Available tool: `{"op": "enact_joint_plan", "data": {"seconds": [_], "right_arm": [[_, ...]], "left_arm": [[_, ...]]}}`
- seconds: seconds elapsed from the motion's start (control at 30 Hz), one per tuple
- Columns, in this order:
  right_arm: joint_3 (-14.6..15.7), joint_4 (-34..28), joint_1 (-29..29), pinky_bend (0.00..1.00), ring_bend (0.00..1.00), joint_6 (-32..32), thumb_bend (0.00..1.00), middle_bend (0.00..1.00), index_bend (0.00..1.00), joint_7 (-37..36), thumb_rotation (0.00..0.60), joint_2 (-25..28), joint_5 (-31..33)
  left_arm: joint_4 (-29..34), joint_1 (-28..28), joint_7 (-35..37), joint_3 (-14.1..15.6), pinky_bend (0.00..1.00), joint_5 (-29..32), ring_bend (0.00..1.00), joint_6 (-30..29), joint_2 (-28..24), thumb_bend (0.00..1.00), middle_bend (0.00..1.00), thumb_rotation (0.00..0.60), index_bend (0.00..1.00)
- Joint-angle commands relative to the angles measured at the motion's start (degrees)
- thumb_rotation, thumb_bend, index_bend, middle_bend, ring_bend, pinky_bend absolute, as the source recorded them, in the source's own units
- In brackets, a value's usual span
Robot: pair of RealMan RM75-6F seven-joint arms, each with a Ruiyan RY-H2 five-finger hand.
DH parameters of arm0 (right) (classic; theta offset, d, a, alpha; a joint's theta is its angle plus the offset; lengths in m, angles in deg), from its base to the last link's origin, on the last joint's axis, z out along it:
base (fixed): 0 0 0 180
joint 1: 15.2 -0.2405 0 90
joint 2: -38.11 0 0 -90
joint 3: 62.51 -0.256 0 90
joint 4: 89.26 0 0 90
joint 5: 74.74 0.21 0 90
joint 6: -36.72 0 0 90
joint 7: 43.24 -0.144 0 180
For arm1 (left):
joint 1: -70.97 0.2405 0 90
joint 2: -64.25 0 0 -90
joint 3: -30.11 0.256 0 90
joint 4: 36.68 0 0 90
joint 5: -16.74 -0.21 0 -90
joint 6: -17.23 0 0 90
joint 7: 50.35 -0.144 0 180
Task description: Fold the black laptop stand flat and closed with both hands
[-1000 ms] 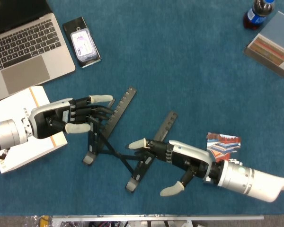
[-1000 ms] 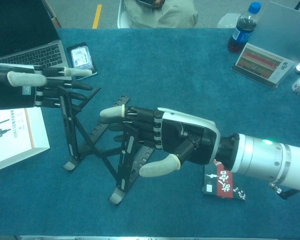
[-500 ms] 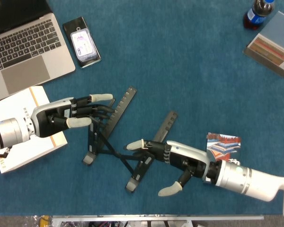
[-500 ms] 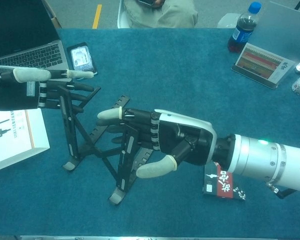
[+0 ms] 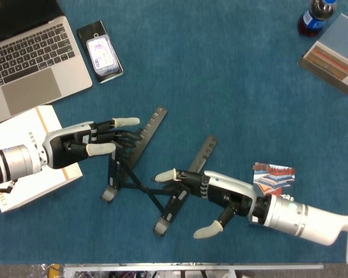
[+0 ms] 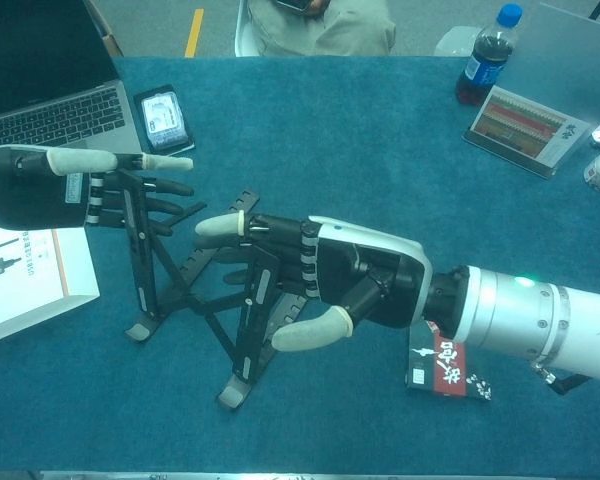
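The black laptop stand (image 5: pixel 140 174) stands unfolded on the blue table, its two notched rails apart and joined by crossed struts; the chest view shows the stand (image 6: pixel 195 300) propped up. My left hand (image 5: pixel 81 146) reaches in from the left, its fingers (image 6: pixel 165 187) laid against the upper part of the left rail with the thumb above. My right hand (image 5: pixel 217 194) comes from the right, fingers (image 6: pixel 255 235) stretched across the right rail and thumb spread below. Neither hand closes around a rail.
A laptop (image 5: pixel 29 52) and a phone (image 5: pixel 101 51) lie at the back left, with a white box (image 5: pixel 17 147) under my left wrist. A colourful card packet (image 5: pixel 274 178) lies by my right wrist. A cola bottle (image 5: pixel 316 14) and a box (image 5: pixel 333 55) stand at the back right.
My left hand has slid slightly right along the left rail and its thumb has lifted. The right hand has hardly moved on the right rail. The stand stays spread.
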Motion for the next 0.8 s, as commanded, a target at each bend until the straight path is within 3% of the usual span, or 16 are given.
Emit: {"op": "enact_joint_plan", "data": {"seconds": [0.03,0.2,0.8], "right_arm": [[0.0,0.0,0.0,0.05,0.00,0.0,0.07,0.08,0.13,0.0,0.600,0.0,0.0],[0.1,0.1,0.0,0.05,0.00,-0.2,0.07,0.08,0.13,-0.2,0.600,0.0,-0.1],[0.7,-0.1,0.3,0.05,0.00,-0.9,0.07,0.08,0.13,-0.5,0.600,0.6,-0.3]], "left_arm": [[-0.3,0.1,0.0,0.2,0.18,0.0,0.14,-0.1,0.3,0.25,0.17,0.476,0.05],[-1.0,0.5,-0.1,1.0,0.18,0.2,0.14,-0.3,0.8,0.25,0.17,0.417,0.05],[-3.2,3.6,0.2,3.4,0.18,0.8,0.14,-3.2,1.0,0.25,0.17,0.405,0.05]]}}
